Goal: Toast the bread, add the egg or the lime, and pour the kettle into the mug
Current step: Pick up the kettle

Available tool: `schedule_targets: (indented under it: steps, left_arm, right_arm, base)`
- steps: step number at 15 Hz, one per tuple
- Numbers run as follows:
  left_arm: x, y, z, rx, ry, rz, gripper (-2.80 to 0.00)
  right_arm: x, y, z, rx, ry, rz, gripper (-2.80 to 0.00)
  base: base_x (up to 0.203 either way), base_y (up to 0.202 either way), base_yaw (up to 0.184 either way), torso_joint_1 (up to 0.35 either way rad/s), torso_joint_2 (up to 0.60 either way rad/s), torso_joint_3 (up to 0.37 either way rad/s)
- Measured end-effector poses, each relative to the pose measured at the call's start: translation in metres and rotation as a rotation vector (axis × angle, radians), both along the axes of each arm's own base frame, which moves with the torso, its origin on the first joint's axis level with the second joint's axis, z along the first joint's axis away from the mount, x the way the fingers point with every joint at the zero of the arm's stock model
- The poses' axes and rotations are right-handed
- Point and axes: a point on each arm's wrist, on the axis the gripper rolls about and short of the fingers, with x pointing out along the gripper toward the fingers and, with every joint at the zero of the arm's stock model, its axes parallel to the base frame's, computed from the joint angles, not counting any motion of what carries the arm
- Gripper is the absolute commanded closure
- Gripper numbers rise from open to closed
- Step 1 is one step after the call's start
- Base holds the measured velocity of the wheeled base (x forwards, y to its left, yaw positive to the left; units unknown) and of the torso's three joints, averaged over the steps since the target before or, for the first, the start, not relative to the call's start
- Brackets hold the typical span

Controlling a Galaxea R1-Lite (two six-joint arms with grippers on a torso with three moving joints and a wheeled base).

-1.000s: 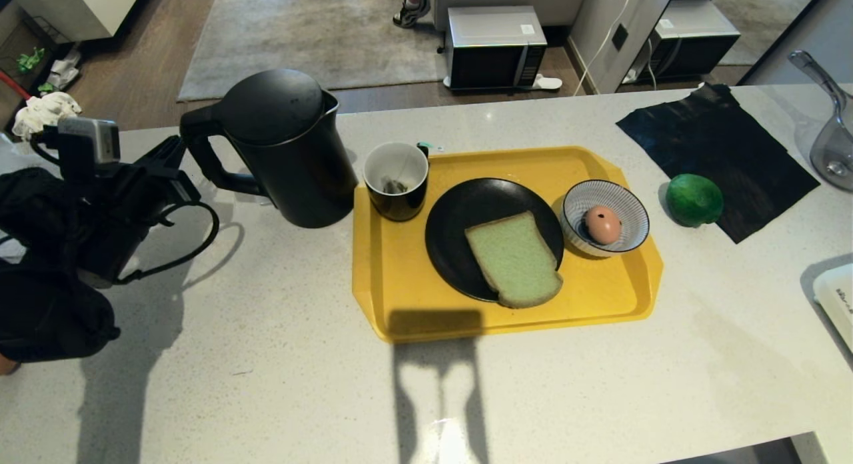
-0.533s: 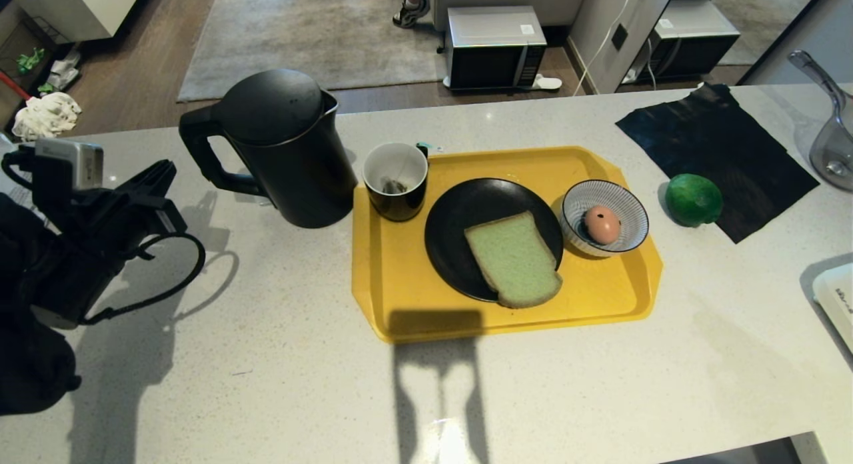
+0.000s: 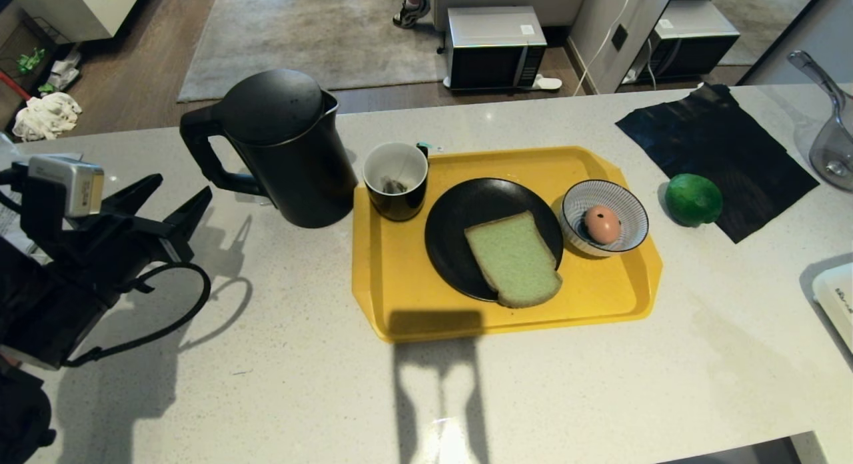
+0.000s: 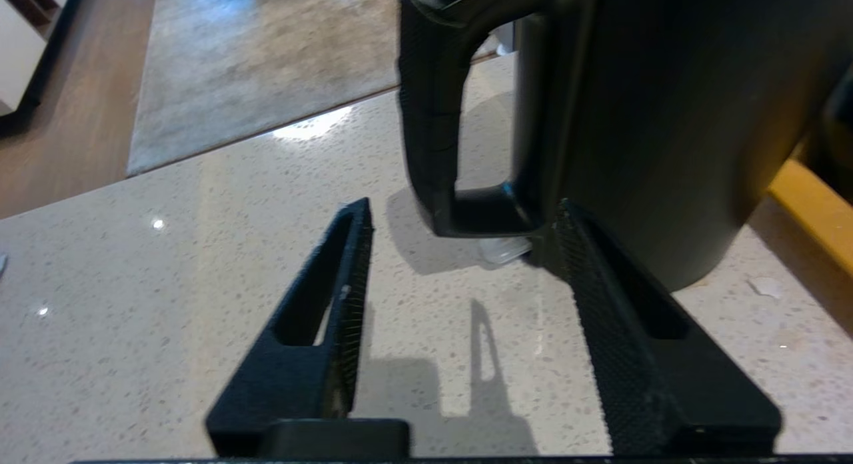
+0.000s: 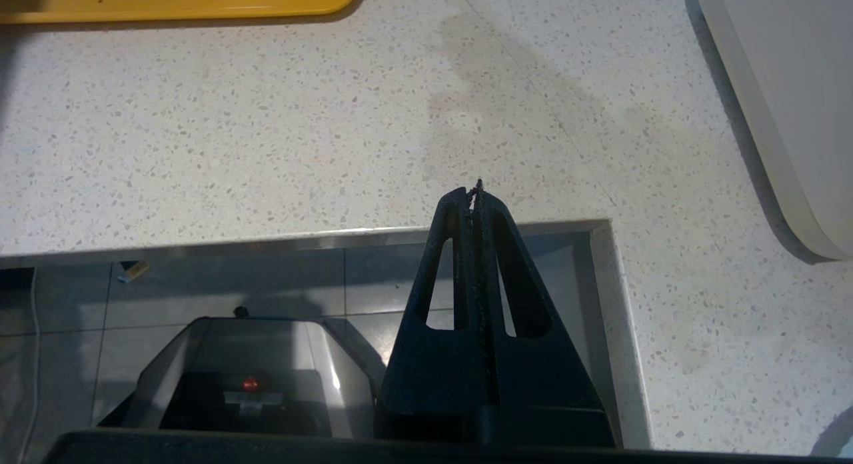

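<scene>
My left gripper (image 3: 180, 194) sits at the left edge of the head frame, jaws spread wide, nothing in them, tips aimed at the kettle (image 3: 286, 151) handle but not touching it. In the left wrist view the gripper (image 4: 463, 224) has its two fingers (image 4: 320, 317) apart over bare counter, the loop handle just ahead between them, one finger overlapping the kettle (image 4: 666, 117) body in the picture; can't tell contact there. Kettle stands upright, upper left of centre, lid on, on the white counter (image 3: 266, 384), just beside the yellow tray (image 3: 413, 297).

On the tray, left to right: the mug (image 3: 396, 181) at the tray's upper-left corner, teabag inside, close to the kettle; black plate (image 3: 460, 217) mid-tray with the bread (image 3: 514, 259) lying flat on it, overhanging the plate's lower edge; striped bowl (image 3: 626, 204) with the egg (image 3: 602, 224) in it, right up against the plate's right edge.

Right of the tray, off it, the lime (image 3: 694, 199) rests on the edge of a black sheet (image 3: 720, 144). Clear jug (image 3: 830, 137) at far right edge, white appliance (image 3: 836, 301) at lower right.

Right gripper (image 5: 477, 191) is only in its wrist view: jaws fully together, empty, hanging over the counter's (image 5: 266, 151) near edge, tray (image 5: 200, 7) corner at the top, white appliance (image 5: 780, 104) at the right of that picture.

Floor behind: rug, microwave (image 3: 494, 47), a person's shoe (image 3: 412, 11) at top centre.
</scene>
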Motion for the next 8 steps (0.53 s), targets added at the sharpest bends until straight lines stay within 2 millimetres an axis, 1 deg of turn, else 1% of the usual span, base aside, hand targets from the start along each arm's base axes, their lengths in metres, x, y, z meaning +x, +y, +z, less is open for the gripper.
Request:
schedule_targets:
  steps: [4,8]
  left_arm:
    - [-0.0003,-0.0049,0.0005,0.001,-0.002,-0.017,-2.80]
    - [-0.0005,-0.0014,-0.0032,-0.003,0.014,-0.001,-2.80]
  right_arm:
    - [0.0000,0.0000,0.0000,0.000,0.000,0.000,0.00]
    - [0.0000,0.0000,0.0000,0.000,0.000,0.000,0.00]
  base:
    - [0.000,0.000,0.000,0.000,0.00,0.000]
    - [0.000,0.000,0.000,0.000,0.00,0.000]
